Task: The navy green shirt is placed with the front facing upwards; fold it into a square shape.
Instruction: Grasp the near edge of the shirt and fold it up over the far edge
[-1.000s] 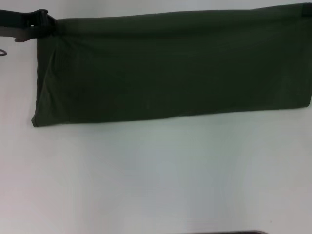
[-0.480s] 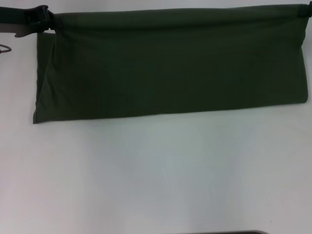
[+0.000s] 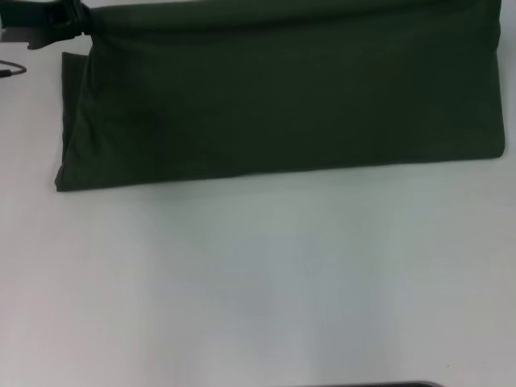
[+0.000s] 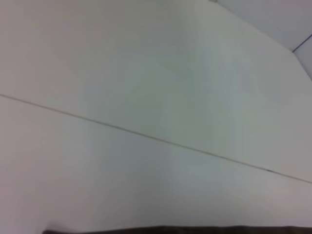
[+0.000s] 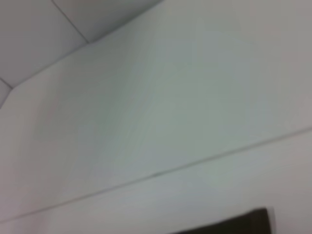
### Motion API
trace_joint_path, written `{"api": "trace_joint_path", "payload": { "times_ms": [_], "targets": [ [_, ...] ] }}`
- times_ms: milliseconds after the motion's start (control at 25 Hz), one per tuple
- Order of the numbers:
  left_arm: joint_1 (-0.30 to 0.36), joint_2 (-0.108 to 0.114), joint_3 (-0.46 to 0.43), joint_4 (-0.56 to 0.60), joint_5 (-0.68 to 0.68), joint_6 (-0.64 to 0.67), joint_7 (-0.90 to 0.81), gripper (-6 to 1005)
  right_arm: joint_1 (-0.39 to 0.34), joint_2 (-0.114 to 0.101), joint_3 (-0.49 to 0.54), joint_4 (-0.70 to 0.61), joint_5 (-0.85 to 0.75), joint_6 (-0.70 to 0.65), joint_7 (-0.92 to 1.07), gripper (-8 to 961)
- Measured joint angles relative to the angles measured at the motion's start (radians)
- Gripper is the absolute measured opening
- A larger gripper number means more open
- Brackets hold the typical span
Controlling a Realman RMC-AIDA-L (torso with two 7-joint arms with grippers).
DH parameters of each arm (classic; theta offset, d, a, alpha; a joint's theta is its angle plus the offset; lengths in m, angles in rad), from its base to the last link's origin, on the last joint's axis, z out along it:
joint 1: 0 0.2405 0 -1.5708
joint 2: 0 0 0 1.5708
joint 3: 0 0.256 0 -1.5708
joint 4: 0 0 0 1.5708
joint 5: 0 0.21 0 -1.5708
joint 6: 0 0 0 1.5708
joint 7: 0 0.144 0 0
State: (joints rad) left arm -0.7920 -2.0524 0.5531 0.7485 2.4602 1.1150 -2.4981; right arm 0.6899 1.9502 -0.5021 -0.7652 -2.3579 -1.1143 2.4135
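Note:
The navy green shirt (image 3: 282, 97) lies on the white table as a long dark band with plain fabric facing up; no lettering shows. Its far edge is raised and runs out of the top of the head view. My left gripper (image 3: 79, 24) is at the shirt's far left corner, shut on the fabric there. The right gripper is out of the head view past the top right. A dark strip of the shirt (image 4: 170, 230) edges the left wrist view. A dark corner of the shirt (image 5: 234, 223) shows in the right wrist view.
The white table (image 3: 258, 282) stretches bare in front of the shirt. A thin dark cable (image 3: 11, 70) lies at the far left edge. A seam line (image 4: 146, 136) crosses the table surface in the left wrist view.
The left gripper has carried the shirt's far edge farther away from me. The near edge has slid back a little with it. The right gripper has left the top right corner of view.

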Motion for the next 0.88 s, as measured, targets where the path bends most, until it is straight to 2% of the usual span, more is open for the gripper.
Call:
{"api": "trace_joint_path", "payload": {
  "times_ms": [280,600,880],
  "targets": [
    [-0.019,-0.005,0.001,-0.002,0.005,-0.024,-0.002,84,0.032,0.009,-0.072,0.021,0.002,0.081,0.0,35],
    [-0.024,-0.01,0.042,-0.028,0.0,-0.081,-0.002,90,0.053,0.017,-0.127,0.08,-0.002,0.145,0.004,35],
    [-0.022,-0.015,0.04,-0.039,-0.01,-0.129,-0.03,95,0.058,-0.007,-0.131,0.133,-0.004,0.171,0.011,45]
  ]
}}
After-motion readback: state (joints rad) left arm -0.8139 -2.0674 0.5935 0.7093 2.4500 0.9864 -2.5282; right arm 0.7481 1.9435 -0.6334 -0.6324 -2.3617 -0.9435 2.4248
